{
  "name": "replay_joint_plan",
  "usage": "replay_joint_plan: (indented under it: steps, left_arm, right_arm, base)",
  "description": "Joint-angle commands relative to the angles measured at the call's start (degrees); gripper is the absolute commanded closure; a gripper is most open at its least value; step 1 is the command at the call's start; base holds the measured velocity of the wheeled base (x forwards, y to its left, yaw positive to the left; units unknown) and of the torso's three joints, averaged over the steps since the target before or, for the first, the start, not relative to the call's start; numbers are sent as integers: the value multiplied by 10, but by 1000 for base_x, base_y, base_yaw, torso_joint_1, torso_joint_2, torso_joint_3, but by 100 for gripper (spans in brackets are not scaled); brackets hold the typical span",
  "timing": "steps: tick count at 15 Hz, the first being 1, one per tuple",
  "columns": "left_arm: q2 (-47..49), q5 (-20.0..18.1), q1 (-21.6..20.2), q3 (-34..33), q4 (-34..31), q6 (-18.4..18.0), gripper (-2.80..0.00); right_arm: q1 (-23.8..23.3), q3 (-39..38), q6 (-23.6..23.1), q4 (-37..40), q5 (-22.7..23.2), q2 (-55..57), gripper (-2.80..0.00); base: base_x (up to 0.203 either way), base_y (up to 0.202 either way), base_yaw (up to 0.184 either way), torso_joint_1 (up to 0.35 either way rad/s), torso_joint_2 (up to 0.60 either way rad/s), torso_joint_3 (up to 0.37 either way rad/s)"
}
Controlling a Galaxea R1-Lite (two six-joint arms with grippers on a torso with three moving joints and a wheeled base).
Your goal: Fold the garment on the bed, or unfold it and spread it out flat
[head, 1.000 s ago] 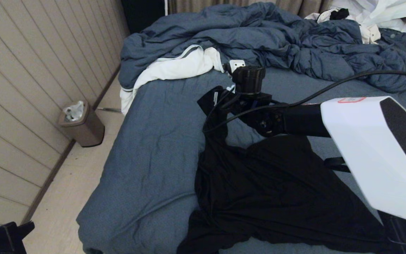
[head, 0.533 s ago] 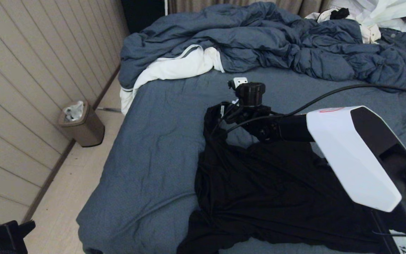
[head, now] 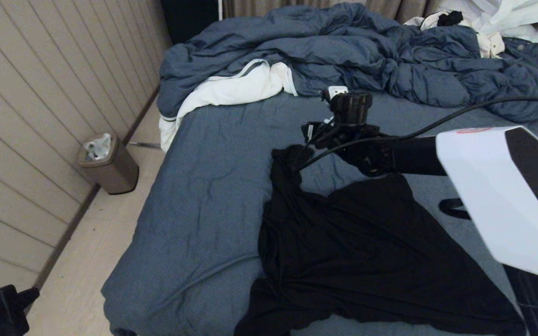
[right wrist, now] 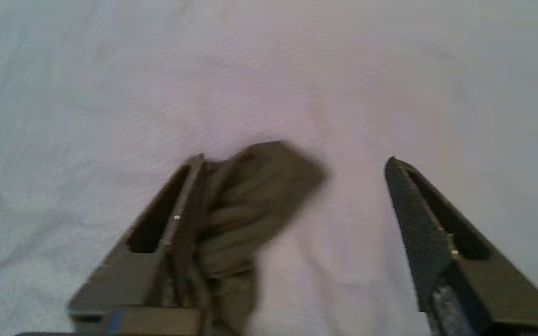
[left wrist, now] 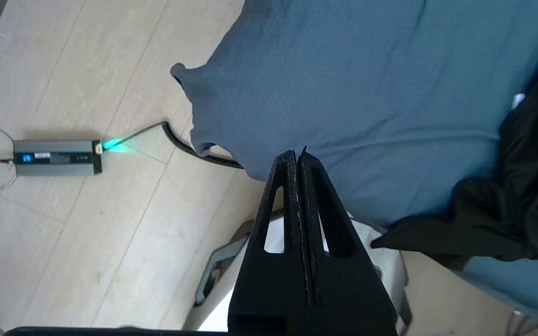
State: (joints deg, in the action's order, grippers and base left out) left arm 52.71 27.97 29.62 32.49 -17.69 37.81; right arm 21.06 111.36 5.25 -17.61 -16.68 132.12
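The black garment [head: 367, 252] lies loosely spread on the bed [head: 203, 186], with one narrow corner [head: 287, 161] reaching away from me. My right gripper [head: 311, 139] hovers just above that corner. In the right wrist view the right gripper [right wrist: 294, 161] is open wide, and a bunch of the garment [right wrist: 250, 200] rests against one finger [right wrist: 175, 219] without being pinched. My left gripper [left wrist: 295, 155] is shut on nothing, parked low beside the bed's near left corner. The garment's hem [left wrist: 521, 205] hangs over the bed edge there.
A puffy blue-grey duvet [head: 343, 51] and a white cloth [head: 231, 91] are heaped across the far end. More white clothing [head: 498, 18] lies at the back right. A bin [head: 108, 163] stands by the panelled wall. A power box [left wrist: 56, 157] and cables lie on the floor.
The right gripper has opened and let go of the garment's corner, which has dropped onto the sheet. The right arm dipped, then rose and moved slightly to the right. The left arm stayed still.
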Motion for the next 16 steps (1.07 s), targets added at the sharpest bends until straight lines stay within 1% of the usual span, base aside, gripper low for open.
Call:
replay_joint_plan:
  steps: [1, 3, 4, 6, 7, 8, 9, 11, 12, 13, 15, 16]
  left_arm:
    - [29, 2, 0, 58, -45, 16, 0]
    - [56, 1, 2, 92, -104, 31, 0]
    - [48, 2, 3, 94, -109, 32, 0]
    - [-9, 4, 3, 96, -121, 25, 0]
    - [-46, 4, 3, 105, -140, 14, 0]
    - [-82, 5, 3, 123, -173, 4, 0]
    - [-120, 6, 1, 152, -222, -2, 0]
    - [-189, 26, -9, 206, -330, -10, 0]
    - [-219, 43, -27, 217, -375, -13, 0]
    - [-244, 55, -63, 220, -409, -16, 0]
    - [-281, 60, -138, 221, -445, -26, 0]
    - [-312, 61, -176, 222, -453, -44, 0]
  right_arm:
    - [-21, -12, 40, 73, 0, -86, -280]
    - [-40, -26, 90, 183, 9, -156, -280]
    - [-49, -46, 105, 223, 18, -200, 0]
    - [-65, -98, 119, 292, 45, -299, 0]
    - [-70, -125, 122, 327, 55, -351, 0]
    - [-72, -153, 124, 359, 63, -403, 0]
    - [-73, -184, 125, 390, 69, -461, 0]
    - [-73, -251, 127, 446, 75, -581, 0]
    - [-73, -291, 127, 472, 77, -641, 0]
    - [-75, -338, 128, 492, 78, -703, 0]
    - [-79, -414, 125, 518, 77, -811, 0]
    - [-83, -444, 123, 534, 75, -867, 0]
  base:
    - [0, 0, 0, 0, 0, 0]
    - [0, 0, 0, 0, 0, 0]
    - [0, 0, 0, 0, 0, 0]
    - [0, 0, 0, 0, 0, 0]
    - [0, 0, 0, 0, 0, 0]
    - [0, 0, 0, 0, 0, 0]
    - [0, 0, 0, 0, 0, 0]
    - [0, 0, 0, 0, 0, 0]
    - [0, 0, 0, 0, 0, 0]
    - [0, 0, 0, 0, 0, 0]
    - [0, 0, 0, 0, 0, 0]
    - [0, 0, 0, 0, 0, 0]
